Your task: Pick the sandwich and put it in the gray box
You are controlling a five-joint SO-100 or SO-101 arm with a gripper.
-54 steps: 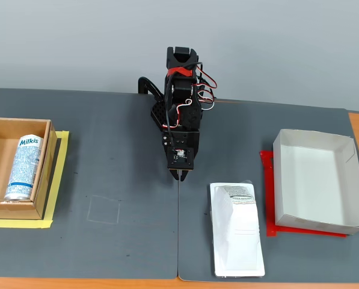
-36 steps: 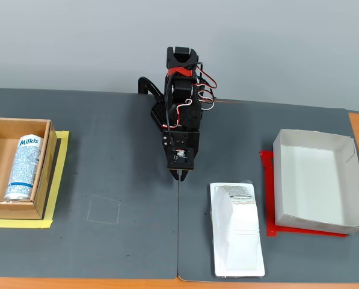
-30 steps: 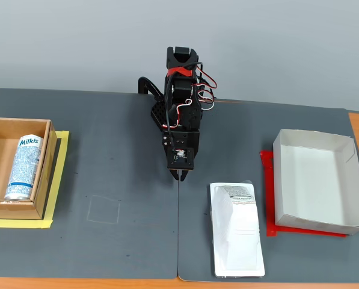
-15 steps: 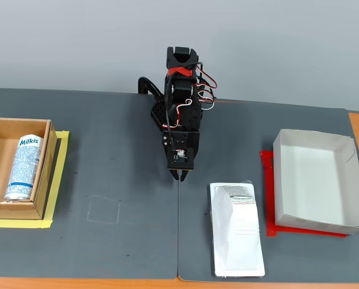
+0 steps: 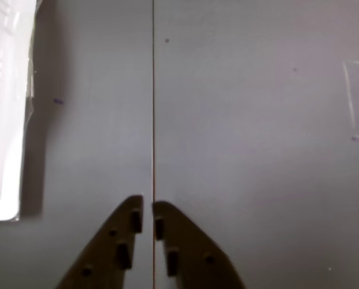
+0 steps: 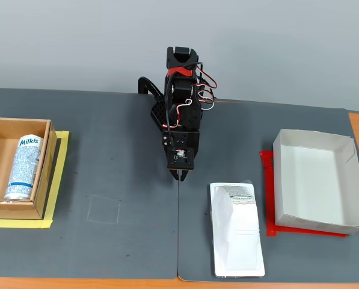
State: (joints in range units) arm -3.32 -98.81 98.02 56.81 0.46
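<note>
While my arm sits folded at the back of the dark mat (image 6: 125, 198), my gripper (image 6: 180, 176) hangs over the seam where the two mat halves meet, its jaws clenched with only a sliver of a gap and nothing between them. In the wrist view the gripper (image 5: 148, 208) shows as two dark fingers meeting right over that seam line, and the sandwich (image 5: 5, 108) appears only as a white wrapped edge along the left border, apart from my fingers. The fixed view gives the whole of it: the sandwich (image 6: 236, 229) lies flat on the mat, in front of and to the right of my gripper, its printed label at the end nearer my arm. Just to its right in that view stands the gray box (image 6: 316, 180), resting on a red sheet (image 6: 267, 198) whose edge lies just beside the packet. The fixed view alone also shows a brown cardboard box (image 6: 41, 174) on yellow tape at the far left, with a can (image 6: 24, 166) lying inside it. Both views catch a faint square outline (image 6: 104, 210) drawn on the mat, seen at the right edge (image 5: 355, 102) from my wrist.
</note>
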